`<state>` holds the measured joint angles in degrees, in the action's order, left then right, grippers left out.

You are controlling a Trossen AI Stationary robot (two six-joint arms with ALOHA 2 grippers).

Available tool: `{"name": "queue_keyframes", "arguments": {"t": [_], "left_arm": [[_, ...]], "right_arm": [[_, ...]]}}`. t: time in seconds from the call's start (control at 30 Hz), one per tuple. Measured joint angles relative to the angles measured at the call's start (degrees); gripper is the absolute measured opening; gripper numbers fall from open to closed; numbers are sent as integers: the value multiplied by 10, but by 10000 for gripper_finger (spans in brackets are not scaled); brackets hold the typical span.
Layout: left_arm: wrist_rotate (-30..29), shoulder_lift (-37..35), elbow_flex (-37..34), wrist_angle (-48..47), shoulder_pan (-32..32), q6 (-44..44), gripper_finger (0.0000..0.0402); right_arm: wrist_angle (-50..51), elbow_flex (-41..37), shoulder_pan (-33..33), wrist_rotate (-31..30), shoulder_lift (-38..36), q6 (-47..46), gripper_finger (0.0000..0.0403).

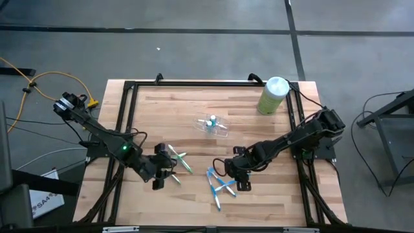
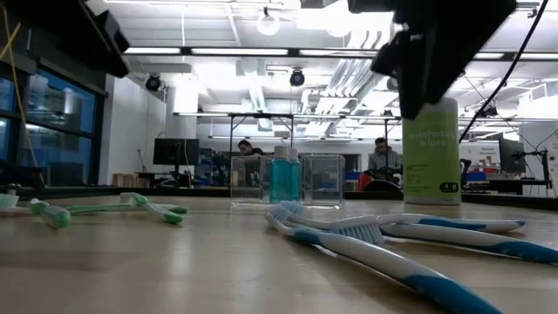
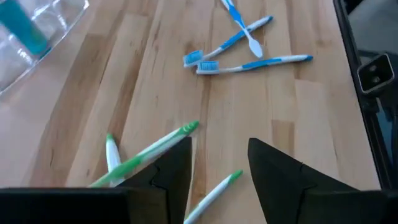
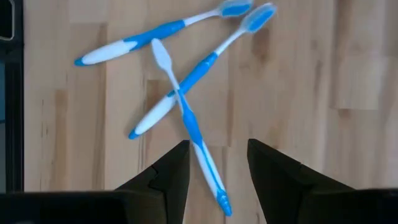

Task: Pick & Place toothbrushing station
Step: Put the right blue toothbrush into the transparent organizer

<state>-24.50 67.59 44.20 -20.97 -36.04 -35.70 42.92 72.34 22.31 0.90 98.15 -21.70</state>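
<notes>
While both end effectors hover with fingers apart, left (image 1: 169,169) over green brushes (image 1: 182,161), right (image 1: 234,178) over blue brushes (image 1: 218,184), I see a wooden tabletop (image 1: 194,110) and an office-like room beyond.

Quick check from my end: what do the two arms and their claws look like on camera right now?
Both arms are dark, jointed and slim. The left arm shows a small green light near its wrist and a black cable alongside. The right arm looks the same, without a visible light. The left claw and right claw each have two black, wedge-shaped fingers.
</notes>
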Motion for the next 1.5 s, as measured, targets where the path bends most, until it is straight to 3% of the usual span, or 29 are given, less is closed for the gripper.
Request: {"name": "queue_keyframes", "arguments": {"t": [0.2,0.47,1.5], "left_arm": [[-47,0,-19,4,-37,-66,152],[-67,18,-32,23,-57,-120,152],[-75,47,-32,69,-62,-122,152]], "right_arm": [[-93,-43,7,23,15,13,151],[-111,-48,17,24,75,50,151],[-179,-45,21,4,132,81,143]]}}
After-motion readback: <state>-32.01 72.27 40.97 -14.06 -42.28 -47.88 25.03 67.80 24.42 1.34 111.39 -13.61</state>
